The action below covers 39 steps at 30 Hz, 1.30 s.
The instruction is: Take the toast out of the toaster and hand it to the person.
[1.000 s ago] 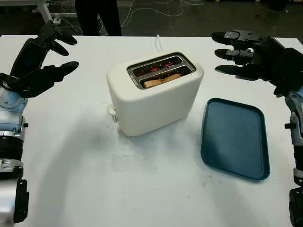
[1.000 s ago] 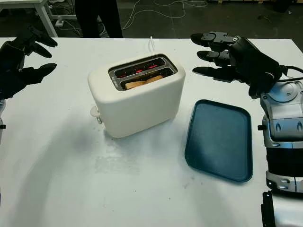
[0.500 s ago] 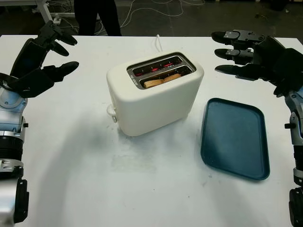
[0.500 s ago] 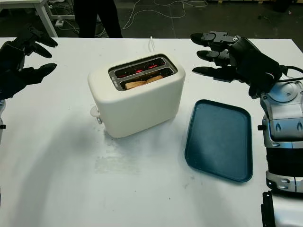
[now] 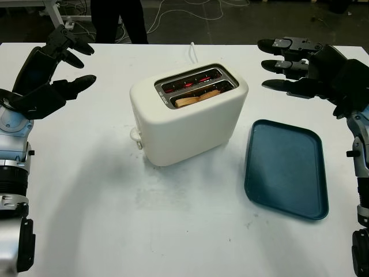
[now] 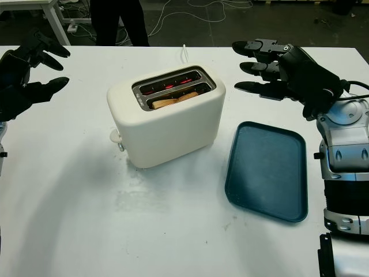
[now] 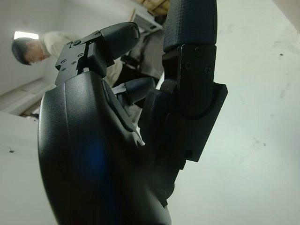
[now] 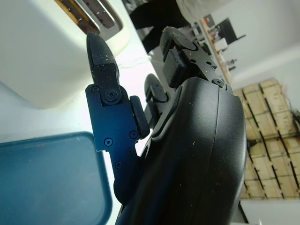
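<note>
A cream two-slot toaster (image 5: 187, 121) stands in the middle of the white table. A slice of toast (image 5: 199, 97) sits down in its nearer slot; the farther slot glows red inside. My left hand (image 5: 55, 72) hangs open above the table's left side, well clear of the toaster. My right hand (image 5: 294, 66) is open at the right, raised above the table beyond the tray, its fingers pointing toward the toaster. A person (image 5: 118, 20) in dark trousers stands at the table's far edge.
A dark blue tray (image 5: 285, 167) lies flat to the right of the toaster. The toaster's white cord (image 5: 192, 52) runs off the far edge. Bare white tabletop (image 5: 173, 231) spreads in front of the toaster.
</note>
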Tool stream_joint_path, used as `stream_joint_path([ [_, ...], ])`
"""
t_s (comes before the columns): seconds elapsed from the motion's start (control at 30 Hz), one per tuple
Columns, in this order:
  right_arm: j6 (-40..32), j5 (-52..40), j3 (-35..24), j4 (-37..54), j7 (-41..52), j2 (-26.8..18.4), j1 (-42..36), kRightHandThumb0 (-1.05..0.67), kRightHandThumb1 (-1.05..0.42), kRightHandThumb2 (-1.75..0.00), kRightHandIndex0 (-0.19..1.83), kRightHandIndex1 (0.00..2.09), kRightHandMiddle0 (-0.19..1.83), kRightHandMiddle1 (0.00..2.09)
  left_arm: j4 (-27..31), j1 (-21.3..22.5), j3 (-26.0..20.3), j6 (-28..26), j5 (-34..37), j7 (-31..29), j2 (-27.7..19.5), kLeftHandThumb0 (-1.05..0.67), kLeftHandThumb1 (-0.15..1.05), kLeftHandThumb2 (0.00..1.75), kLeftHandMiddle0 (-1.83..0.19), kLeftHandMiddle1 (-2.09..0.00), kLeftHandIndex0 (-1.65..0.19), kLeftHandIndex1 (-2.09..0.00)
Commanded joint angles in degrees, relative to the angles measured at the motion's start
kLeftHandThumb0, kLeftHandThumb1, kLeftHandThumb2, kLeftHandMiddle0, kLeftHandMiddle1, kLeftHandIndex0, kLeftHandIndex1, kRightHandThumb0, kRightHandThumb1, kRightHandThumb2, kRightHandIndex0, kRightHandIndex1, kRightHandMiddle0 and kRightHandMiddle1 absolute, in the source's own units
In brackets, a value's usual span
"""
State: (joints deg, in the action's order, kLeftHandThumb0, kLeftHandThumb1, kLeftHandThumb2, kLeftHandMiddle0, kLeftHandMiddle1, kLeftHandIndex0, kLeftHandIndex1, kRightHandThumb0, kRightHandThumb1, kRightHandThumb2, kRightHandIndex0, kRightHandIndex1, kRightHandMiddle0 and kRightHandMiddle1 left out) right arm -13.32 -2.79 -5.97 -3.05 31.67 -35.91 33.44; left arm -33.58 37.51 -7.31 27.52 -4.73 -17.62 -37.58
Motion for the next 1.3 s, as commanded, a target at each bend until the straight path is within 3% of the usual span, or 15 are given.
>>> stream_joint_path([
  [0.0,1.42,-0.17,0.12,-0.24,-0.02,0.08,0.19,-0.48,-0.91,0.00,0.48,0.01,0.45,0.01,-0.23,0.16,-0.07,0.63,0.03,0.25,-0.26,-1.05,0.92,0.44,0.00,-1.64,0.00,-1.46],
  [1.27,0.76,-0.18,0.32,-0.52,0.23,-0.26,0.88,-0.51,-0.90,0.00,0.47,0.01,0.44,0.00,-0.26,0.56,0.16,0.24,0.12,0.06,0.07,-1.05,0.92,0.41,0.00,-1.64,0.00,-1.46],
])
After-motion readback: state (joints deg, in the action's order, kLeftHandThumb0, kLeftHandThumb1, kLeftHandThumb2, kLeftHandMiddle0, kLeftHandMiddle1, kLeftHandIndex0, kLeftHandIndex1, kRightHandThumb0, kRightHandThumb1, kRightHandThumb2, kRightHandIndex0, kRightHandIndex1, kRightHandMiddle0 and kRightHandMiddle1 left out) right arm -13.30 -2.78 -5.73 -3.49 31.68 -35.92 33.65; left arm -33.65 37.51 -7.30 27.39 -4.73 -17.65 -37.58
